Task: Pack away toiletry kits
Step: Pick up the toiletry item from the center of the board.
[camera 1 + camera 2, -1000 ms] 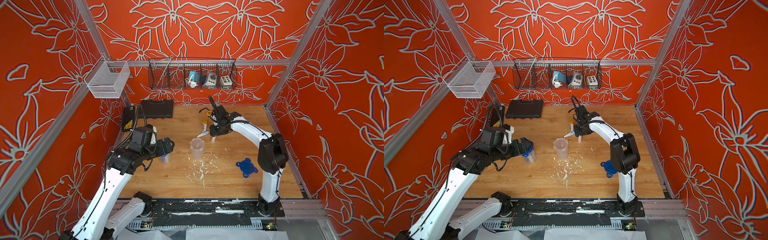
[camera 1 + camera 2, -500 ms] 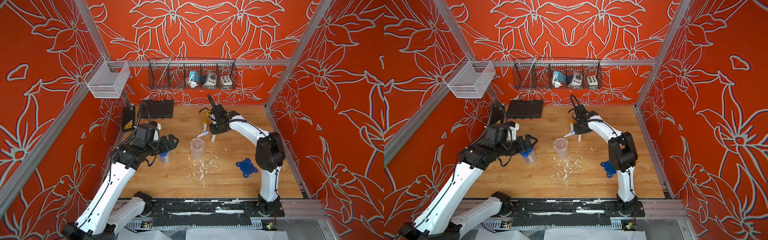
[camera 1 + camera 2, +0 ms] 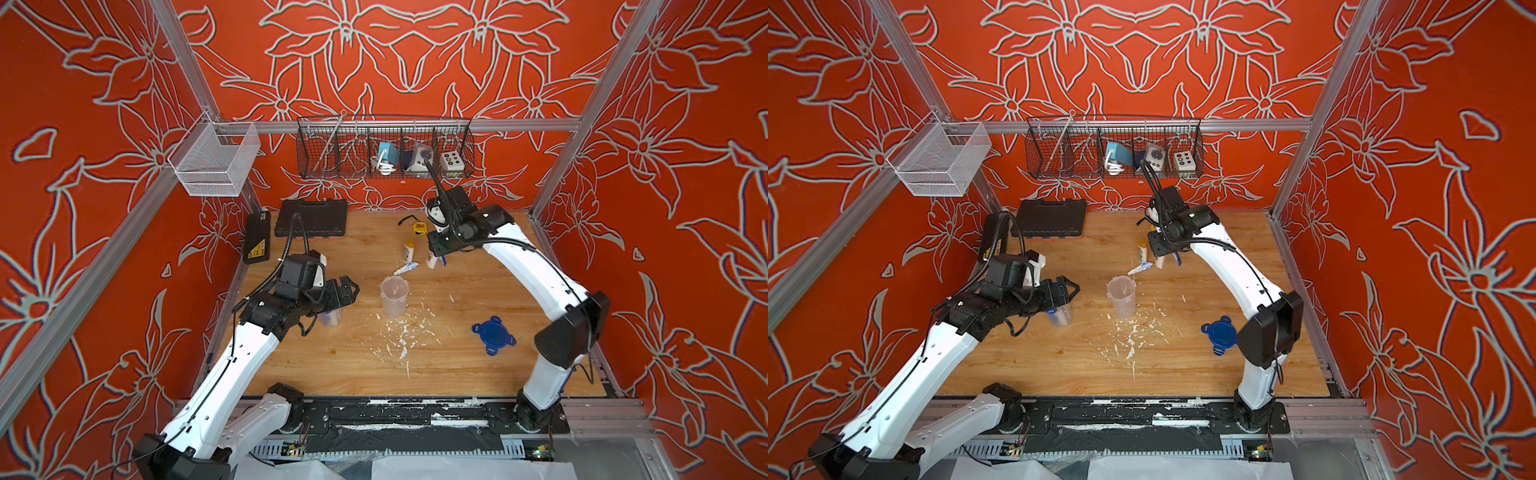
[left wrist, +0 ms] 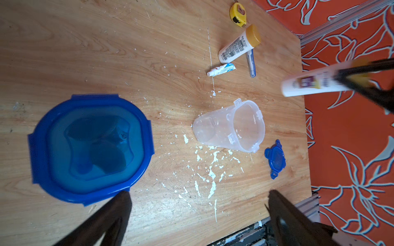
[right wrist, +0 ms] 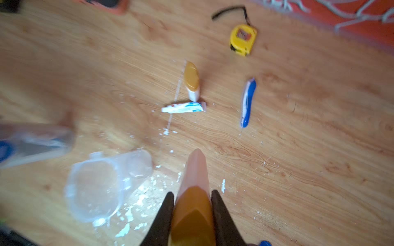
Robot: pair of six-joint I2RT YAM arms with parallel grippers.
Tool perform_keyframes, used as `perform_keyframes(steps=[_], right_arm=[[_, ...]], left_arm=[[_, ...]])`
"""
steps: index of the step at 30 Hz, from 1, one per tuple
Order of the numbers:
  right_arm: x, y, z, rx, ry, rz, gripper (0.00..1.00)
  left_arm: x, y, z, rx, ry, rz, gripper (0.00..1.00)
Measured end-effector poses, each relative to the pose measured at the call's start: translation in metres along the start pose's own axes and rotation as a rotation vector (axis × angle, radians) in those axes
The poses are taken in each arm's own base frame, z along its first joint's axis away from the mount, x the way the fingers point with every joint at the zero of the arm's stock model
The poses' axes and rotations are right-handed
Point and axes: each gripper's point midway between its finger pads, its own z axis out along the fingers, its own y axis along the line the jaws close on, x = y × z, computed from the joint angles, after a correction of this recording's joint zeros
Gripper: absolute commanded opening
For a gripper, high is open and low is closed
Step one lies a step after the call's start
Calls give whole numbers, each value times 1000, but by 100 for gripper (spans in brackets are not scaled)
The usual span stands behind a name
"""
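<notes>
yellow-capped bottle [image 5: 195, 168] clenched at its cap by right gripper [image 5: 191, 192], grip hidden in both top views, long axis near-upright, base down, beside toothbrush [image 3: 443, 261], left gripper [image 4: 198, 193] spread wide, empty

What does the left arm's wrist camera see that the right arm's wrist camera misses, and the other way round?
Only the left wrist view: the left pincer, wide open; the sealed cup's blue lid from above; the loose blue lid, whole. Only the right wrist view: the black strap trailing from the tape measure. Both: the right pincer shut on a yellow-capped bottle, the open cup, a second bottle standing upright, toothpaste, toothbrush, tape measure.
</notes>
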Motion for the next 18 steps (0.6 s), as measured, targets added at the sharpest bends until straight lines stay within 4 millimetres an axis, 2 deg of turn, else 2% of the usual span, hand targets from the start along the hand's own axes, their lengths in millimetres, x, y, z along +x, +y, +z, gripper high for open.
perform_keyframes(steps=[1, 3, 6, 8, 13, 18], right_arm=[[-2, 17, -19, -36, -31, -30, 0], [-1, 44, -45, -98, -62, -78, 0], [8, 78, -61, -191, -57, -130, 0], [12, 86, -57, -213, -38, -143, 0], [30, 92, -22, -233, 54, -147, 0], [28, 96, 9, -229, 72, -161, 0]], left_arm=[[1, 2, 1, -5, -2, 5, 98], [0, 3, 4, -8, -6, 11, 98], [-4, 1, 4, -2, -20, 17, 98], [-8, 1, 4, -2, -38, 21, 98], [-16, 3, 10, -38, -44, 31, 98], [-18, 7, 19, -63, -25, 33, 98]])
